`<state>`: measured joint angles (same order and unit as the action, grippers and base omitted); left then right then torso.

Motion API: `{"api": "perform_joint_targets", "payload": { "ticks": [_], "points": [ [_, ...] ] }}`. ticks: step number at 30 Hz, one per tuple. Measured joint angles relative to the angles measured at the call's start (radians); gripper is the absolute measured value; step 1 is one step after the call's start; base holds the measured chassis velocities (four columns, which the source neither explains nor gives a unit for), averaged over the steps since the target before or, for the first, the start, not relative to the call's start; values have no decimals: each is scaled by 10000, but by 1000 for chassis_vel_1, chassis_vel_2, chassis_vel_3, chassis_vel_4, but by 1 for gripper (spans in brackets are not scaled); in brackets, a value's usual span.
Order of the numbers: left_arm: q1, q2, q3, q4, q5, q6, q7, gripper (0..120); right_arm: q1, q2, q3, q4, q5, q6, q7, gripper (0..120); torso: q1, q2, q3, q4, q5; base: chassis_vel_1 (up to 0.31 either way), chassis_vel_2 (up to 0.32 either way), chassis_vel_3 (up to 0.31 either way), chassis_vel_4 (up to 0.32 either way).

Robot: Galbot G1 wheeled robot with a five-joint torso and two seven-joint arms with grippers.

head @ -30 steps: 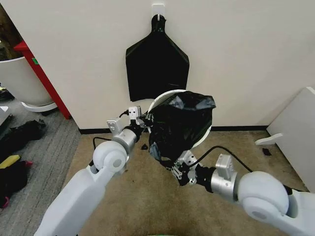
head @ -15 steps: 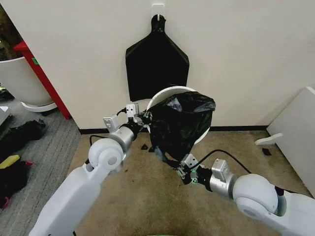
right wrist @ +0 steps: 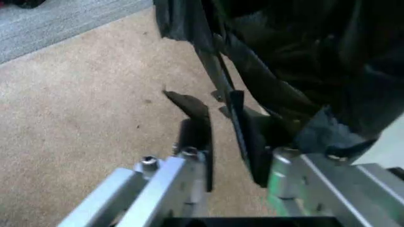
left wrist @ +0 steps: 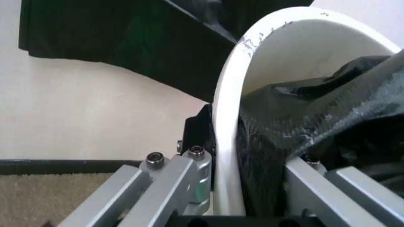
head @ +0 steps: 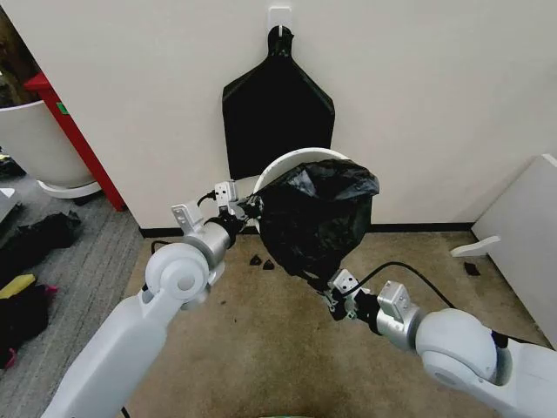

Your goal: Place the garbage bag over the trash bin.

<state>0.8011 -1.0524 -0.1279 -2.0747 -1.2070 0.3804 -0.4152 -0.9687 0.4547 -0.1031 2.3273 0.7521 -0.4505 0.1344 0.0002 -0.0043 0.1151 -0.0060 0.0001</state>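
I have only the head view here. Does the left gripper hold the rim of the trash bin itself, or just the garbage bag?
Observer: The left gripper straddles the rim of the trash bin: one finger outside the wall, the other inside, pressing the garbage bag against it.
Operator: And the right gripper, is it gripping the bag's lower end?
Observer: No. On the right gripper the jaws stand apart, with carpet showing between them; a fold of the bag only lies against one finger.
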Motion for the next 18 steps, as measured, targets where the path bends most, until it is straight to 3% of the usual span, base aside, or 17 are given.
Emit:
{"api": "perform_joint_targets", "payload": {
  "ticks": [1,2,18],
  "points": [
    [-1,-4,-21,4,-46,-2,-26,4,-183,-55,209,130,57,11,24,23,0,0,0,-2,0,0,0,0,0],
    [32,69,-78,26,-147,-34,-62,4,-403,-114,455,484,167,155,235,36,0,0,0,-1,0,0,0,0,0],
    [-128,51,-132,280,-614,-251,-333,4,-1334,-77,1246,1319,1586,611,629,94,0,0,0,-1,0,0,0,0,0]
  ]
}}
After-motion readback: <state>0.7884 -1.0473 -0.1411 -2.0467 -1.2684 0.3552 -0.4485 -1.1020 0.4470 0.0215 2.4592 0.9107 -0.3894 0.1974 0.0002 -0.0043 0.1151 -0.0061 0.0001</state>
